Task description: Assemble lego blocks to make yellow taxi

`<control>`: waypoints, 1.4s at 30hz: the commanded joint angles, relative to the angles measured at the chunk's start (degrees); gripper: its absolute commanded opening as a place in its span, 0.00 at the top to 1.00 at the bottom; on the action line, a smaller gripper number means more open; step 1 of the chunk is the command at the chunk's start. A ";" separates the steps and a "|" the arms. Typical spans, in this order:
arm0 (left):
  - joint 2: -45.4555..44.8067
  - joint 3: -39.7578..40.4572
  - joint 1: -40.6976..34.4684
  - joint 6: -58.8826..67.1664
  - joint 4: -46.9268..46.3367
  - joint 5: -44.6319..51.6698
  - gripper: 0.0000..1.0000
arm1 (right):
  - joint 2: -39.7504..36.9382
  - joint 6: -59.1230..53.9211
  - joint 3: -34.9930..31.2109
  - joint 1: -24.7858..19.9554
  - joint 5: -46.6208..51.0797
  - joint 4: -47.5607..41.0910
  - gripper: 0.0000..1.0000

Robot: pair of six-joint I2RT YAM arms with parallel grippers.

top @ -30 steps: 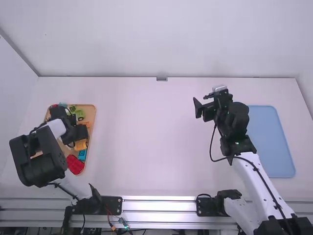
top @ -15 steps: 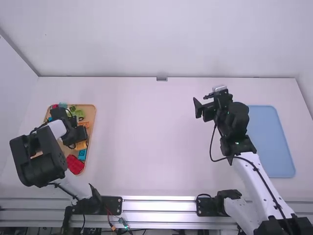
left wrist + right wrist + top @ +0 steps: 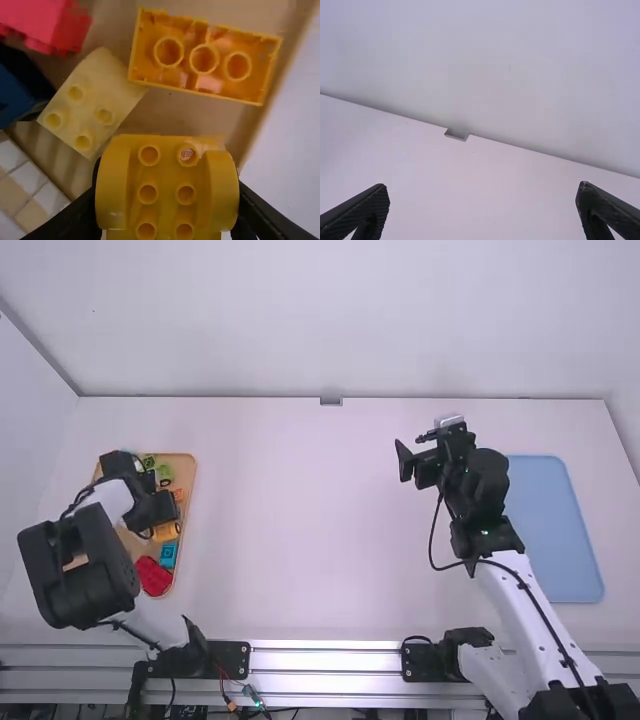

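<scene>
I count two trays, a wooden tray (image 3: 138, 543) and a blue tray (image 3: 555, 540) — one arched yellow block (image 3: 167, 172) — and, by the wooden near corner, one red piece (image 3: 153, 577).

White table (image 3: 320, 540) under tan tray (image 3: 187, 464) and blue board (image 3: 555, 530).

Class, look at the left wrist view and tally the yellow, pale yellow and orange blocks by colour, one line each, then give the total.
Yellow: 1, the studded block between the fingers of the left gripper
Pale yellow: 1, the curved block
Orange: 1, the upturned block
Total: 3
</scene>
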 commanded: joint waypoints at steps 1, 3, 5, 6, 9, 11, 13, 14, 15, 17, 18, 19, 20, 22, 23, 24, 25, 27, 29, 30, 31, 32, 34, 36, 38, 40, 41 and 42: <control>-6.32 1.18 -3.72 1.44 -0.81 0.92 0.72 | 0.22 0.28 2.45 0.22 -0.37 0.13 0.01; -9.73 1.16 -7.32 4.81 -1.81 1.84 0.74 | 0.22 0.28 2.45 0.24 -0.61 0.13 0.01; -12.57 1.16 -12.57 10.78 -2.60 5.64 0.76 | 0.22 0.26 2.45 0.22 -1.81 0.11 0.02; -13.42 1.16 -14.97 13.22 -2.91 7.06 0.76 | 0.22 0.26 2.45 0.22 -2.38 0.11 0.01; -14.60 1.68 -22.49 18.29 -4.20 8.44 0.74 | 0.17 0.26 2.45 0.22 -4.13 0.15 0.01; -14.05 2.69 -27.69 20.65 -5.38 7.63 0.74 | -0.26 0.28 2.45 0.09 -5.20 -0.24 0.01; -12.39 4.22 -32.79 22.14 -6.73 6.43 0.76 | -1.07 0.24 2.43 -0.28 -6.36 -0.94 0.01; -10.36 5.77 -36.46 24.13 -8.33 6.45 0.80 | -1.90 0.26 2.43 -0.57 -7.28 -1.75 0.01; -9.01 6.71 -38.32 25.40 -8.79 6.45 0.84 | -2.49 0.26 2.45 -0.87 -7.91 -2.32 0.01; -6.23 8.33 -41.20 26.49 -8.83 6.45 0.94 | -3.82 0.26 2.45 -1.51 -7.85 -3.61 0.01; -4.46 9.25 -43.06 28.04 -8.66 6.45 0.98 | -4.85 0.26 2.45 -1.97 -7.82 -4.66 0.01; -2.71 9.97 -45.00 29.66 -8.26 6.47 0.98 | -5.95 0.31 2.45 -2.47 -7.91 -5.77 0.01; -2.16 10.14 -45.62 30.23 -8.07 6.45 0.98 | -6.34 0.31 2.45 -2.62 -7.89 -6.12 0.01; 1.66 10.86 -50.60 34.27 -5.40 6.36 0.98 | -9.57 0.28 2.43 -3.89 -7.89 -9.46 0.01; 3.26 10.84 -52.98 35.74 -3.43 5.27 0.98 | -11.54 0.28 2.45 -4.59 -7.82 -11.56 0.01; 3.45 10.84 -53.27 35.82 -3.15 5.03 0.98 | -11.80 0.28 2.45 -4.68 -7.85 -11.93 0.01; 4.55 10.73 -54.99 35.76 -1.46 3.65 0.98 | -13.29 0.26 2.45 -5.18 -7.85 -13.46 0.01; 6.01 10.60 -57.94 36.52 0.72 2.54 0.99 | -16.26 0.26 2.45 -6.25 -7.85 -16.35 0.01; 6.88 10.56 -61.05 39.85 1.01 2.58 0.99 | -19.15 0.26 2.43 -7.34 -7.85 -18.73 0.01; 7.10 10.54 -61.88 40.22 1.11 2.62 0.99 | -20.13 0.28 2.43 -7.69 -7.85 -19.43 0.01; 7.45 10.54 -62.60 40.30 1.44 2.78 0.98 | -21.24 0.28 2.43 -8.04 -7.85 -20.09 0.02; 7.74 10.54 -62.93 40.30 1.53 3.41 0.98 | -21.94 0.26 2.43 -8.28 -7.87 -20.61 0.01; 8.90 10.47 -63.08 40.33 1.51 5.20 0.98 | -23.69 0.26 2.43 -8.87 -7.87 -21.75 0.01; 9.77 10.25 -62.69 40.63 1.55 6.62 0.99 | -24.48 0.26 2.43 -9.16 -7.89 -22.45 0.01; 11.19 9.94 -62.23 42.38 0.87 8.24 0.99 | -25.18 0.26 2.36 -9.38 -7.87 -22.93 0.02; 11.91 9.94 -62.40 43.23 0.44 7.91 0.99 | -25.11 0.28 2.32 -9.38 -7.89 -22.88 0.01; 12.09 9.94 -62.45 43.39 0.39 7.85 0.98 | -25.00 0.28 2.34 -9.33 -7.89 -22.88 0.02; 12.17 9.92 -62.42 43.74 0.24 7.08 0.98 | -24.70 0.26 2.34 -8.96 -7.89 -22.77 0.01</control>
